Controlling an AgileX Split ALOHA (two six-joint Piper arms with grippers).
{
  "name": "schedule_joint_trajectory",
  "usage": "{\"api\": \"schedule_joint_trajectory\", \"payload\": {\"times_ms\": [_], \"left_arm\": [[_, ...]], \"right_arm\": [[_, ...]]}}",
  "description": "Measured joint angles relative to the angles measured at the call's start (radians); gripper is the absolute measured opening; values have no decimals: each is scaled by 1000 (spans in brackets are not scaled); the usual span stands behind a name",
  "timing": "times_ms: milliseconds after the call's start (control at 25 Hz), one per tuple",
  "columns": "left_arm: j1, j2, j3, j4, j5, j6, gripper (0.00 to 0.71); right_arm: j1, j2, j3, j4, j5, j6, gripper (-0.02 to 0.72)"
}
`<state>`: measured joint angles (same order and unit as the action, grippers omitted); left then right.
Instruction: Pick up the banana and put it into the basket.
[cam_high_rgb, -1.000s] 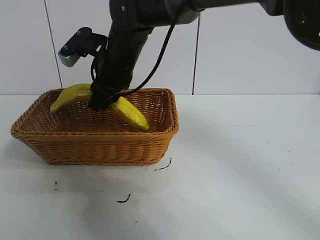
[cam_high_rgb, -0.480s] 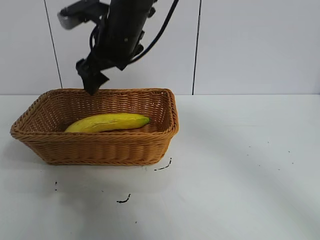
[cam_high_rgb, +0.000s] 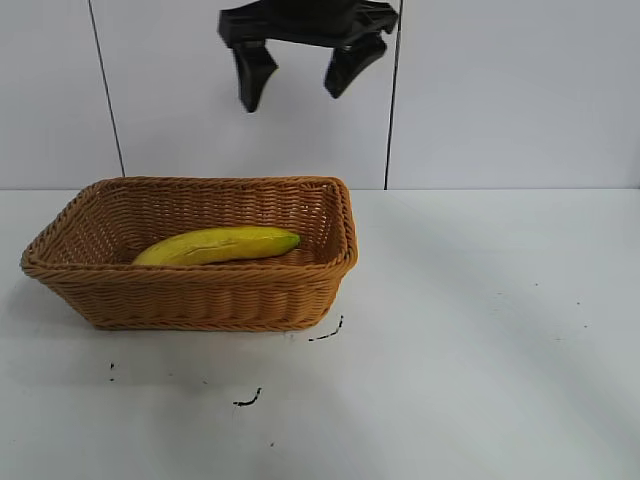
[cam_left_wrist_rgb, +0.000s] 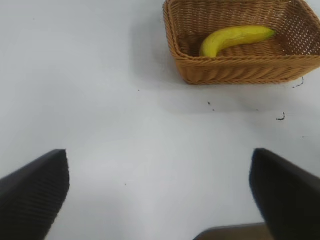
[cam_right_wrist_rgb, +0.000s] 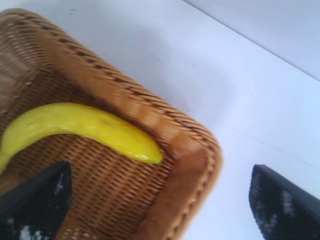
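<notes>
One banana (cam_high_rgb: 217, 245) lies flat inside the basket (cam_high_rgb: 190, 295) at my left, while my right gripper (cam_high_rgb: 297, 78) hangs high above its far rim, fingers spread wide and holding nothing, with bare table (cam_high_rgb: 480, 330) stretching off rightward.

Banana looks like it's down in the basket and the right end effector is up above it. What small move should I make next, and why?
Probably just carry the right end effector up and clear toward its rest position. The banana lies flat inside the wicker basket, and the end effector hangs open and empty above the rim, so nothing seems left to place. The left end effector, open over bare table, can stay put.
</notes>
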<state>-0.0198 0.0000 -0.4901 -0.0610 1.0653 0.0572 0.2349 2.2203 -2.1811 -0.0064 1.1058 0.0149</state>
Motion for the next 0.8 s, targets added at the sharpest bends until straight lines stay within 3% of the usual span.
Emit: {"api": "schedule_joint_trajectory", "payload": {"times_ms": [320, 640, 800], "left_arm": [[0, 0, 0, 0, 0, 0, 695], [0, 0, 0, 0, 0, 0, 695], [0, 0, 0, 0, 0, 0, 695]], "right_arm": [[-198, 0, 0, 0, 96, -29, 689], [-224, -10, 4, 20, 111, -29, 689], [-221, -104, 109, 30, 110, -29, 689]]}}
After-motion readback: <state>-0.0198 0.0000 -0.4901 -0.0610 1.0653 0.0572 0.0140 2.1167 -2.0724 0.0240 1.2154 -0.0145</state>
